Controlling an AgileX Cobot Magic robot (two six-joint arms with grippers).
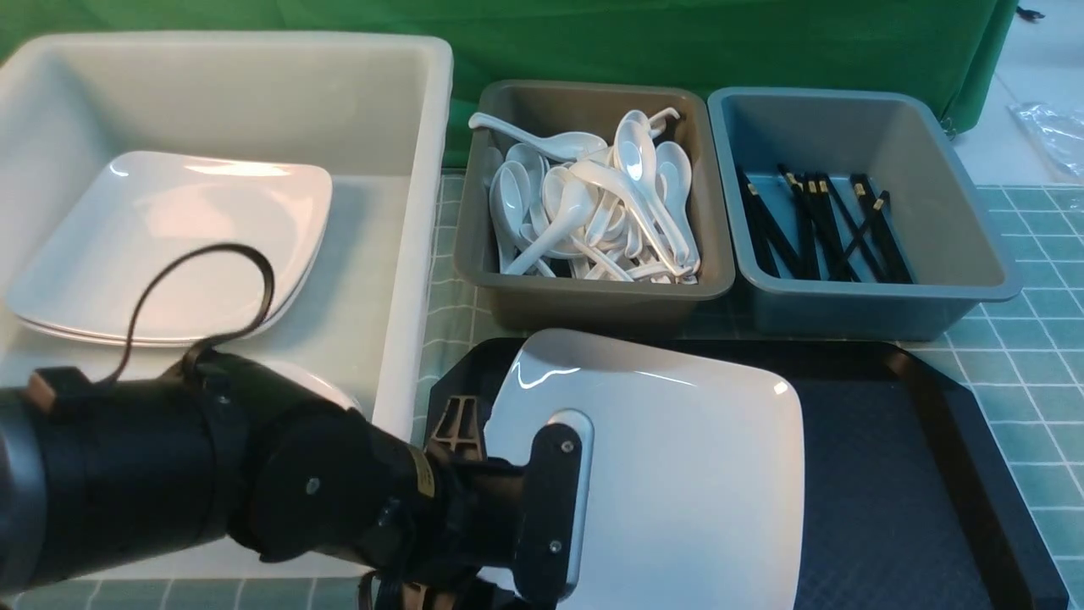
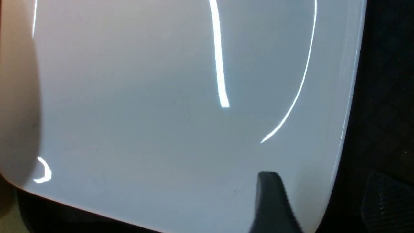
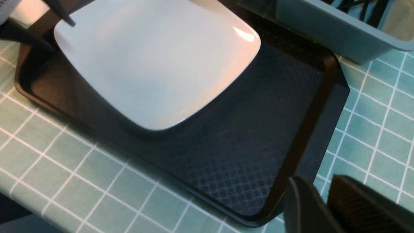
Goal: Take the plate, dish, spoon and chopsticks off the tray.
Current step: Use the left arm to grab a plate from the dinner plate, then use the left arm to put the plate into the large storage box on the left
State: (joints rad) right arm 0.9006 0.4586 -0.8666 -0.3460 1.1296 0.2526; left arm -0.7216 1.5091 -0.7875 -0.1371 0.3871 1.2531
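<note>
The large white square plate [image 1: 694, 474] [image 3: 155, 64] hangs tilted over the left half of the black tray [image 1: 889, 474] [image 3: 242, 155], with shadow beneath it. My left gripper [image 1: 550, 508] [image 2: 323, 181] is opening around the plate's left rim, one finger [image 2: 270, 200] on its glossy face [image 2: 145, 97] and the other under the edge. My right gripper [image 3: 315, 181] hovers off the tray's near right corner, its jaws a little apart and empty. No spoon, chopsticks or dish shows on the tray.
A big white tub [image 1: 406, 254] at the left holds stacked white plates [image 1: 169, 246]. Behind the tray, a grey bin [image 1: 593, 288] holds several white spoons [image 1: 593, 203] and a blue-grey bin [image 1: 957, 271] [image 3: 323, 35] holds black chopsticks [image 1: 821, 229]. A green checked cloth [image 1: 1025, 356] covers the table.
</note>
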